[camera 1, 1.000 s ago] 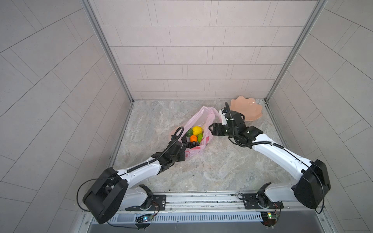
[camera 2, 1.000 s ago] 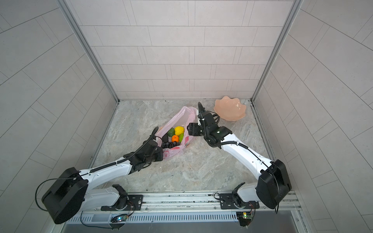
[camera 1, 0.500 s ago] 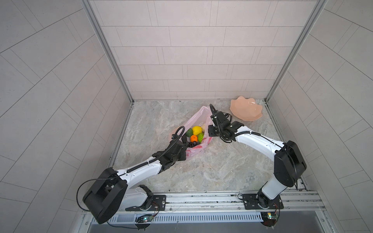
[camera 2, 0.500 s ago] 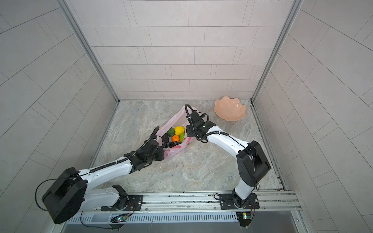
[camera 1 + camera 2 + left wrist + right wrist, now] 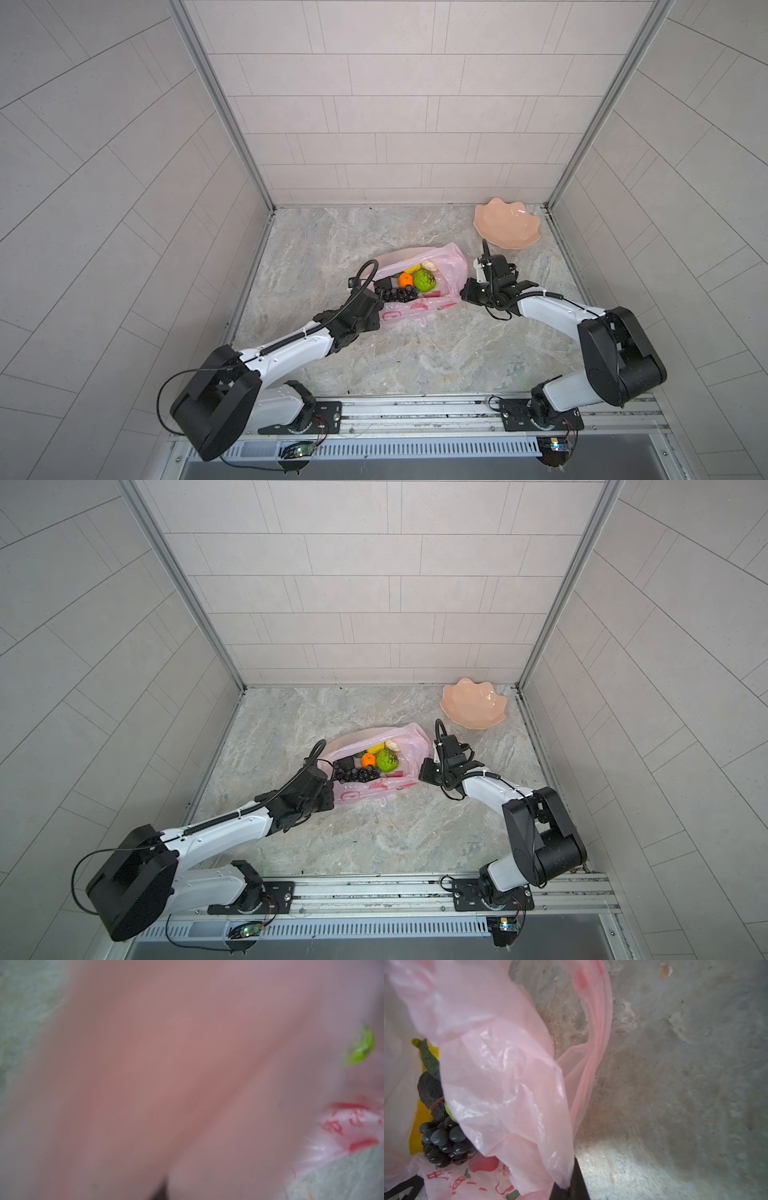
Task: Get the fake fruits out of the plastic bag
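Note:
The pink plastic bag (image 5: pixel 419 309) (image 5: pixel 374 791) lies mouth-up mid-table with the fake fruits inside. In both top views I see an orange (image 5: pixel 405 281) (image 5: pixel 367 760), a bumpy green fruit (image 5: pixel 424 281) (image 5: pixel 387 760), dark grapes (image 5: pixel 401 295) (image 5: pixel 360 775) and a cream pear (image 5: pixel 429 266). The right wrist view shows the grapes (image 5: pixel 444 1142), a dark avocado (image 5: pixel 430 1095) and a yellow banana (image 5: pixel 418 1126). My right gripper (image 5: pixel 462 293) (image 5: pixel 421 771) (image 5: pixel 566 1187) is shut on the bag's right edge (image 5: pixel 512 1084). My left gripper (image 5: pixel 379 296) (image 5: pixel 332 780) sits at the bag's left mouth. Blurred pink film (image 5: pixel 187 1064) covers its camera and hides the jaws.
A peach scalloped bowl (image 5: pixel 507 228) (image 5: pixel 473 708) stands at the back right, just beyond the right wrist. Tiled walls close in the marble floor (image 5: pixel 415 353) on three sides. A metal rail with both arm bases runs along the front edge.
My right gripper closed on the bag's right edge and drew it rightward and forward, spreading the mouth wider. The left arm has stayed at the bag's left side.

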`<state>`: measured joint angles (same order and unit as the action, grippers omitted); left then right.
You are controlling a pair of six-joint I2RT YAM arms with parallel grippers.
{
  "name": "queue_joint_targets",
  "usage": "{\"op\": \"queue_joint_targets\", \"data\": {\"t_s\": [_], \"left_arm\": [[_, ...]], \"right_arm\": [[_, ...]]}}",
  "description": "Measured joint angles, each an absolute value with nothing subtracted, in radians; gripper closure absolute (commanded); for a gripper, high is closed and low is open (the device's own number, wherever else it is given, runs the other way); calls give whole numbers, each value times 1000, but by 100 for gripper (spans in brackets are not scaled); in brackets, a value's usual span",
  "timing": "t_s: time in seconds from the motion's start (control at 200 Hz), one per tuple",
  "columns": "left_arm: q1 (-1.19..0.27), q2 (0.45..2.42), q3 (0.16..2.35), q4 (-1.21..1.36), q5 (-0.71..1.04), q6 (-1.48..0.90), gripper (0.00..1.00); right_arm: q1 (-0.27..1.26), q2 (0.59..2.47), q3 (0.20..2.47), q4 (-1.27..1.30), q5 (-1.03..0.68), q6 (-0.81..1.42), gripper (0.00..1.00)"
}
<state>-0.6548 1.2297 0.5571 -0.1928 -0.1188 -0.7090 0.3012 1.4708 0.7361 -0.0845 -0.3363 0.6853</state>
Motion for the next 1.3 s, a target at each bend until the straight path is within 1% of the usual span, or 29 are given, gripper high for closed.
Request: {"op": "queue_joint_targets", "data": {"t_s": [0.06, 0.135, 0.2, 0.245, 0.36, 0.465, 0.675, 0.791, 0.811, 0.871, 0.961, 1.016, 1.096, 1.301], "left_arm": [[-656, 1210, 589, -256, -139, -716, 46], [-667, 1174, 646, -344, -173, -705, 39], [-686, 1150, 709, -417, -209, -703, 35], [-703, 1143, 754, -463, -236, -697, 34], [-732, 1157, 852, -551, -289, -683, 30], [-743, 1238, 947, -625, -342, -672, 24], [-727, 1505, 1085, -685, -422, -652, 24], [-685, 1617, 1121, -694, -441, -653, 32], [-673, 1630, 1124, -692, -443, -653, 36], [-627, 1658, 1126, -679, -436, -649, 52], [-535, 1677, 1125, -638, -377, -641, 75], [-485, 1678, 1122, -600, -331, -651, 85], [-421, 1675, 1112, -554, -279, -642, 91], [-280, 1578, 970, -411, -115, -659, 97]], "right_arm": [[303, 1470, 736, -63, -341, 686, 100], [308, 1465, 736, -53, -341, 685, 100], [315, 1458, 736, -52, -337, 684, 100], [323, 1452, 736, -52, -333, 681, 100], [359, 1431, 736, -53, -315, 670, 100], [387, 1405, 736, -56, -297, 656, 100], [420, 1366, 736, -66, -265, 629, 100], [423, 1359, 736, -78, -255, 619, 100], [423, 1357, 736, -79, -253, 617, 100], [424, 1354, 731, -79, -248, 611, 100], [424, 1348, 711, -78, -243, 604, 100], [422, 1348, 696, -78, -239, 602, 100], [417, 1349, 677, -80, -239, 602, 100], [417, 1456, 696, -61, -239, 607, 100]]}}
